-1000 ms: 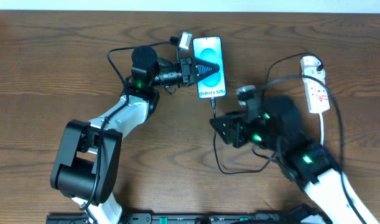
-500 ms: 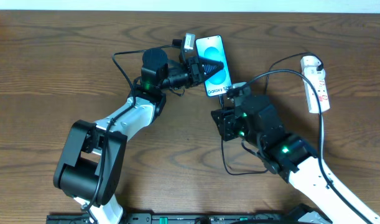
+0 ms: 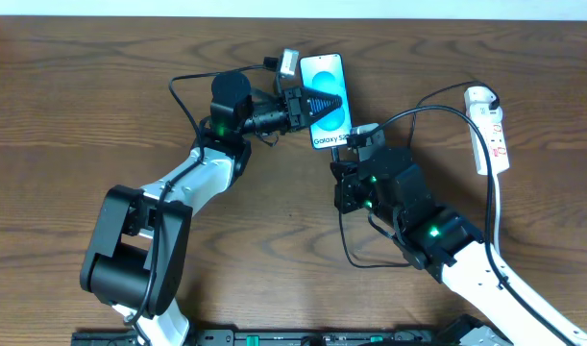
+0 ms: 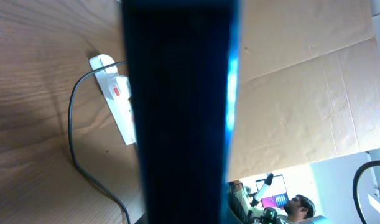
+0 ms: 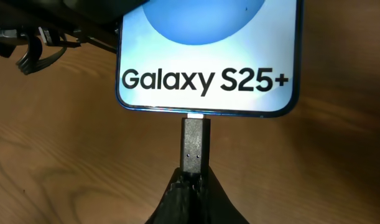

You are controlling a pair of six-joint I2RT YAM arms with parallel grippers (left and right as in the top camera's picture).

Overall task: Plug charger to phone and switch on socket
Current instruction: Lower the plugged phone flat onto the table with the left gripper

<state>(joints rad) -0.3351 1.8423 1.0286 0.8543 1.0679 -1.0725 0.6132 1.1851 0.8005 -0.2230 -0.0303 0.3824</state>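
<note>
The phone (image 3: 330, 123) is held up above the table, its blue screen lit. My left gripper (image 3: 315, 101) is shut on it from the left side. In the left wrist view the phone (image 4: 183, 112) fills the middle as a dark slab and hides the fingers. My right gripper (image 5: 194, 179) is shut on the charger plug (image 5: 195, 142). The plug's tip sits at the port on the bottom edge of the phone (image 5: 208, 62). From above, the right gripper (image 3: 345, 156) is just below the phone. The white socket (image 3: 489, 130) lies at the far right.
The charger cable (image 3: 347, 235) loops down past the right arm and arcs over to the socket. The socket (image 4: 115, 93) with its cable also shows in the left wrist view. A small white box (image 3: 287, 63) sits left of the phone's top. Cardboard stands behind the table.
My right arm has moved down toward the phone's bottom edge and its jaws have shut on the plug. The left gripper and phone shifted slightly and returned.
</note>
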